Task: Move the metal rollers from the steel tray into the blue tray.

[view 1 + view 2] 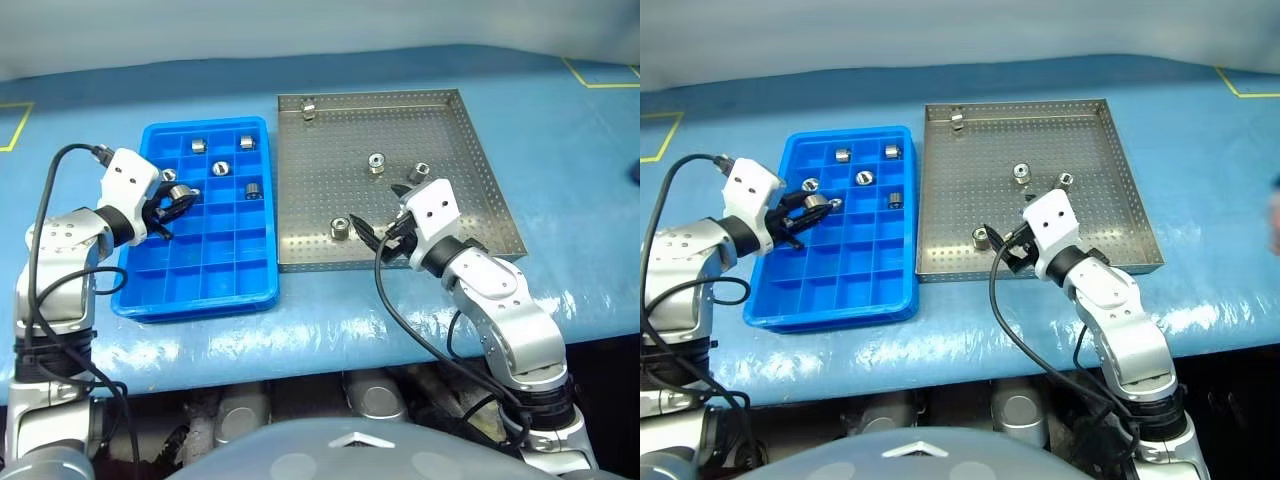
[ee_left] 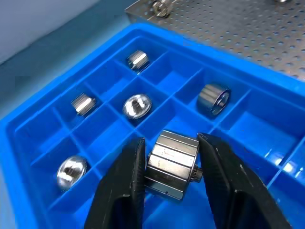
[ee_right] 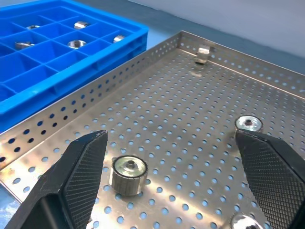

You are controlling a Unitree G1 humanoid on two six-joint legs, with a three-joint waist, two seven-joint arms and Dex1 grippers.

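Observation:
My left gripper is shut on one metal roller, a ribbed silver cylinder held just above the compartments on the left side of the blue tray. Several rollers lie in that tray's far compartments, among them one in the middle and another on its side. The steel tray lies to the right of the blue one. Loose rollers rest on it: one in the far left corner and two mid-tray. My right gripper hangs open over its near edge, beside a roller.
Both trays sit side by side on a pale blue table cover. Yellow tape marks lie at the far right and far left. The table's front edge runs just below the trays. Black cables trail from both wrists.

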